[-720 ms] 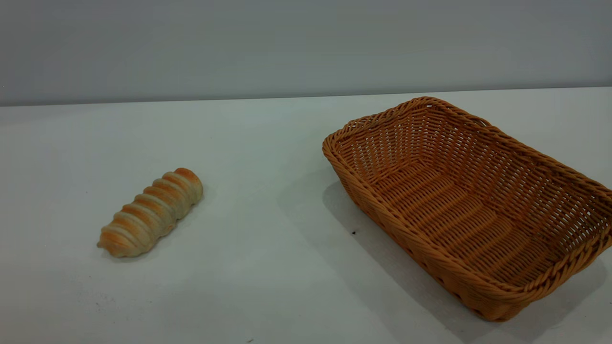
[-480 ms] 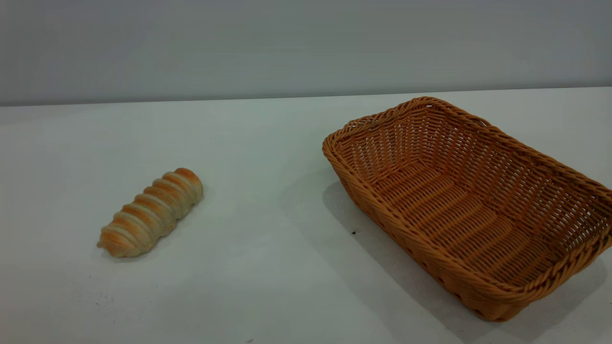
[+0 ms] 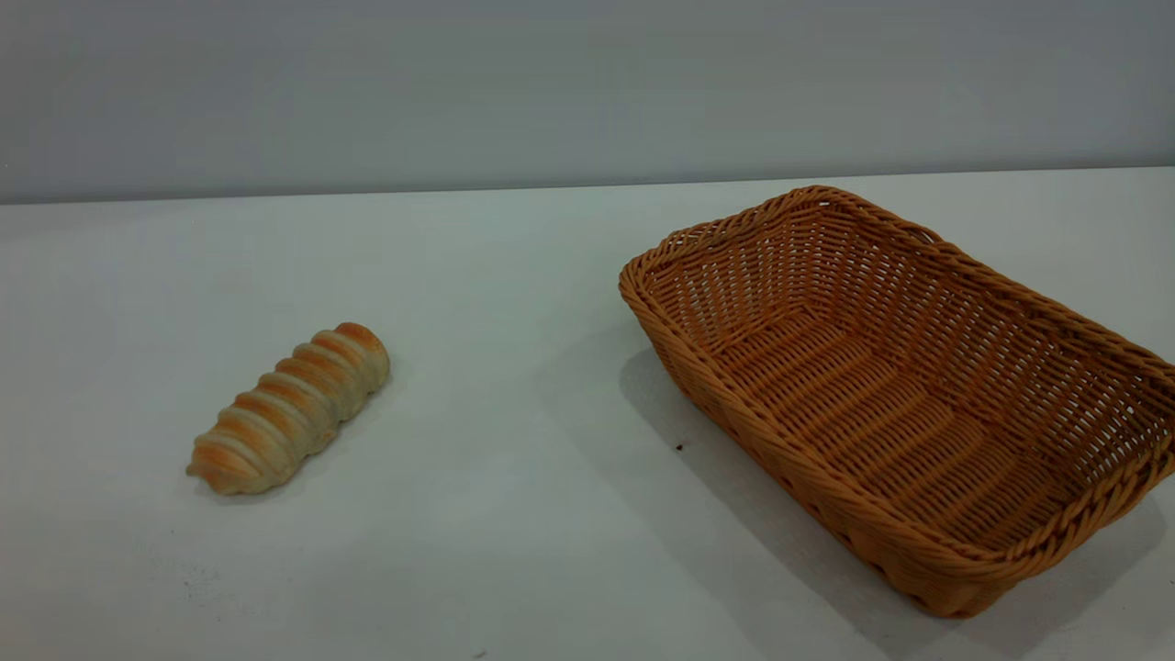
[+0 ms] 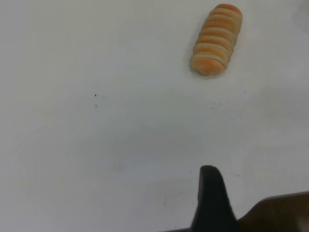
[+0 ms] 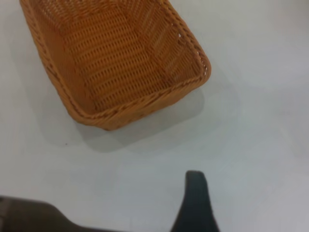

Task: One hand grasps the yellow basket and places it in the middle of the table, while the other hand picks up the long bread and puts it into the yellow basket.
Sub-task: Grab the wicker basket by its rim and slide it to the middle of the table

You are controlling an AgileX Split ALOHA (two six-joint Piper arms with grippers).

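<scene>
The long bread (image 3: 290, 407) lies on the white table (image 3: 496, 514) at the left, a ridged golden roll with pale bands; the left wrist view shows the bread (image 4: 217, 39) too. The yellow basket (image 3: 904, 395) stands at the right, empty, one corner turned toward the middle. In the right wrist view the basket (image 5: 113, 58) is well ahead of my right gripper (image 5: 195, 198). My left gripper (image 4: 210, 195) hangs over bare table, a good way short of the bread. Neither gripper touches anything, and neither shows in the exterior view.
A grey wall (image 3: 587, 92) runs behind the table's far edge. Bare tabletop separates bread and basket, with a small dark speck (image 3: 679, 447) near the basket's left side. A blurred brown shape (image 4: 280, 215) sits beside my left gripper.
</scene>
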